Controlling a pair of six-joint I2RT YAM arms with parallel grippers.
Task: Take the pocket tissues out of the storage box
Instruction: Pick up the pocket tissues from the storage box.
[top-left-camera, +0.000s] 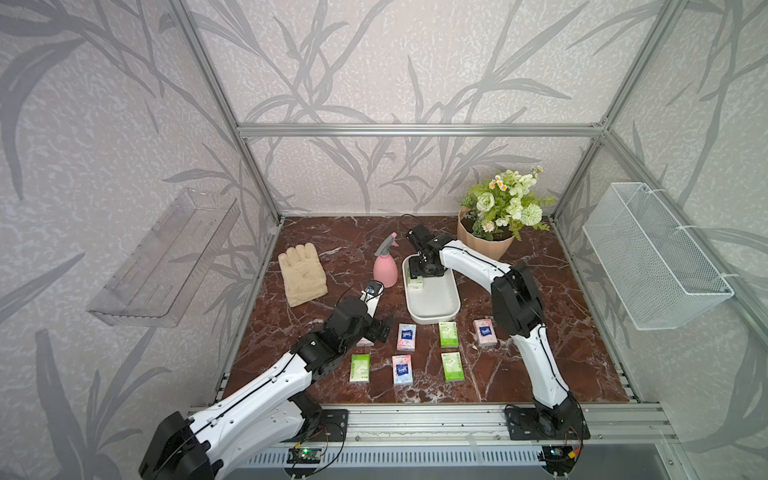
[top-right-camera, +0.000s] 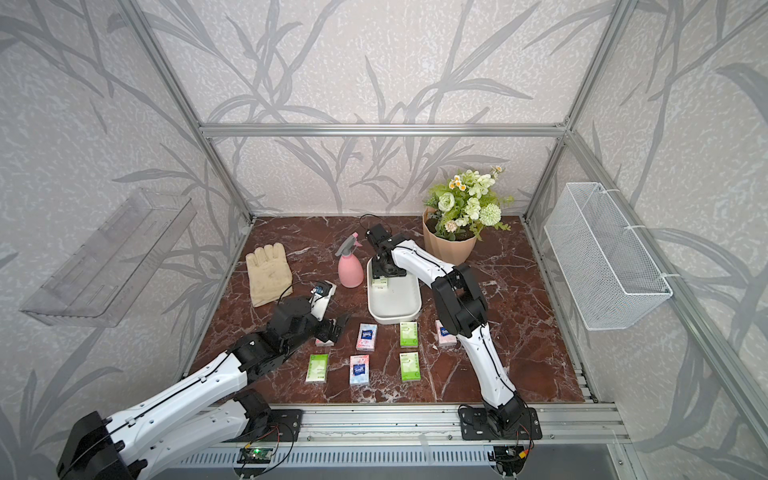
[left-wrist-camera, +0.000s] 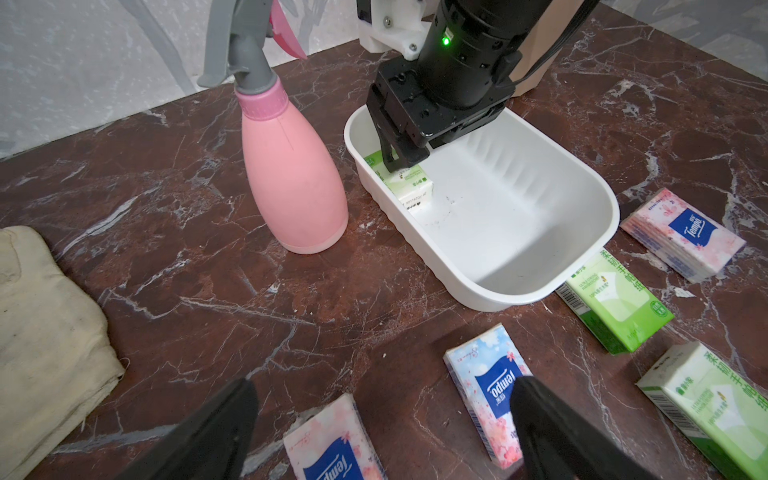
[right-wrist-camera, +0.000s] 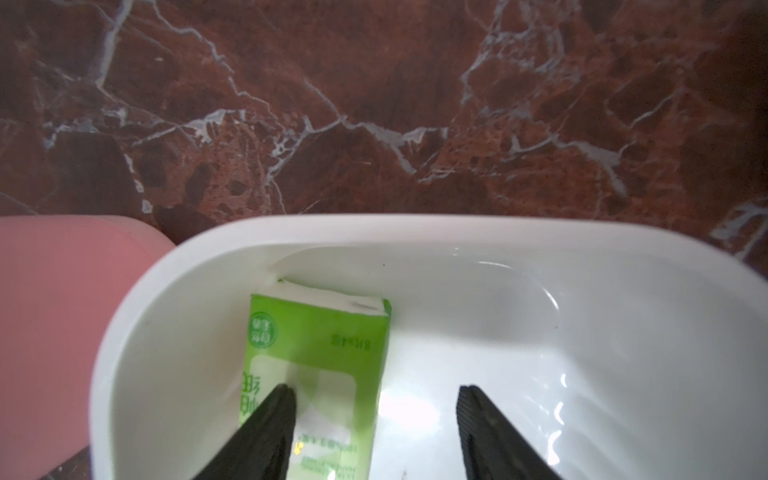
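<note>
Right wrist: storage box (right-wrist-camera: 415, 228) holds 1 green packet (right-wrist-camera: 320, 332) under spread right pincer (right-wrist-camera: 376, 388); left pincer (left-wrist-camera: 384, 384) spread.

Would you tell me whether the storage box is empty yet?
Not empty: one green packet lies in the storage box, by the wall nearest the spray bottle.

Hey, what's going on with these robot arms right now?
The two arms are emptying pocket tissues out of the white storage box. Seven packets already lie on the marble table in front of it. The right gripper is down inside the box, jaws open over the last green packet, which sits by the wall nearest the pink spray bottle. The left gripper hovers open above the table packets, holding nothing.
</note>
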